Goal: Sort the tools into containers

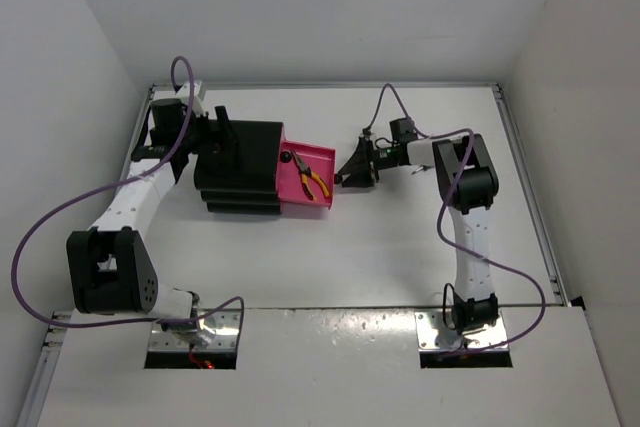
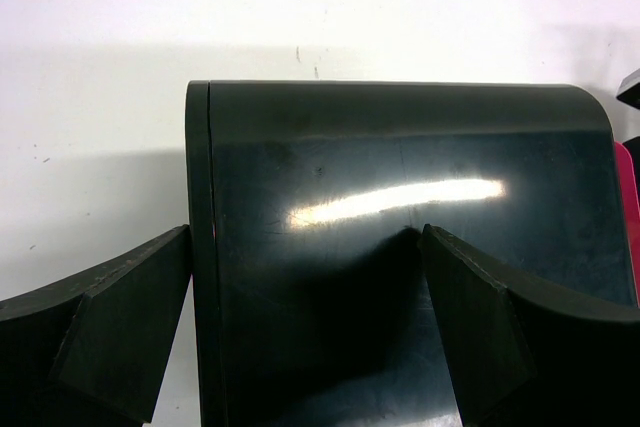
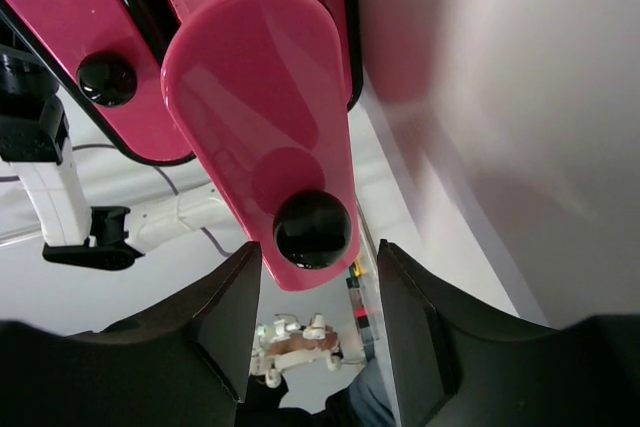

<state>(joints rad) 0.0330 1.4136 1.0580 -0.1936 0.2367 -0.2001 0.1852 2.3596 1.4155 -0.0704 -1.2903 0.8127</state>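
We see yellow-and-black-handled pliers (image 1: pixel 313 179) lying in the pulled-out pink drawer (image 1: pixel 300 205) of the black cabinet (image 1: pixel 240 162), the left gripper (image 2: pixel 305 237) spread wide over its back edge, the right gripper (image 3: pixel 320 247) open either side of the knob (image 3: pixel 312 229), all on a white table (image 1: pixel 330 257) between white walls (image 1: pixel 300 7).

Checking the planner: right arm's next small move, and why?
Probably ease the right gripper forward onto the knob and push the drawer shut: it's pulled out, pliers already inside, open jaws flank the knob.
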